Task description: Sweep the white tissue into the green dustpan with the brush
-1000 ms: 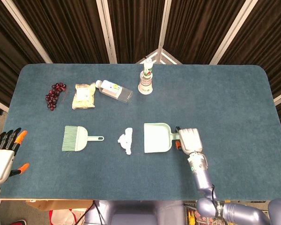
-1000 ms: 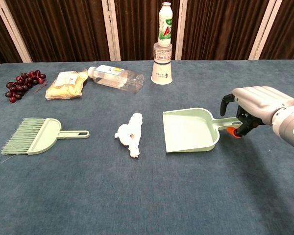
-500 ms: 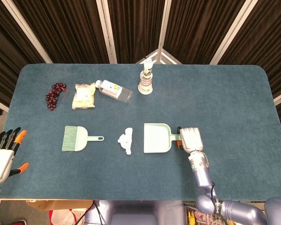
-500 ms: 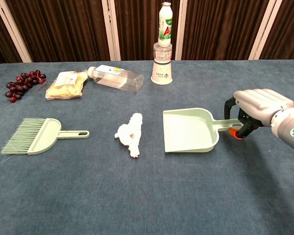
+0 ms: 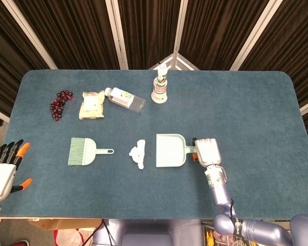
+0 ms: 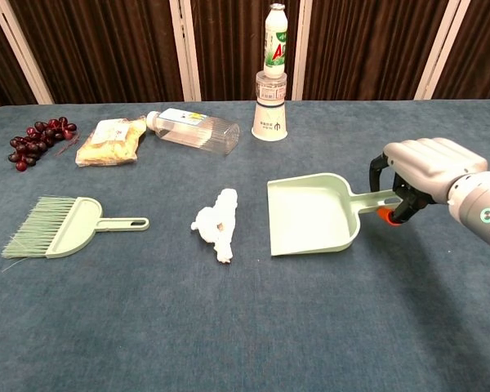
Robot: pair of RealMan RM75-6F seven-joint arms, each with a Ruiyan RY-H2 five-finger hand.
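White tissue (image 6: pixel 216 226) left of right hand's fingers (image 6: pixel 381 170)

A wide surface (image 5: pixel 256 118) covered in dark teal felt fills most of the head view. Along its upper left lie a bunch of dark red grapes (image 5: pixel 60 104), a yellowish plastic snack bag (image 5: pixel 92 104) and a clear plastic bottle (image 5: pixel 125 99) on its side. At upper centre a white paper cup (image 5: pixel 159 95) carries a small white drink bottle (image 5: pixel 162 74). Across the lower middle, from left to right, lie a pale green hand brush (image 5: pixel 85 151), a crumpled white tissue (image 5: pixel 138 153) and a pale green plastic dustpan (image 5: pixel 171 150).
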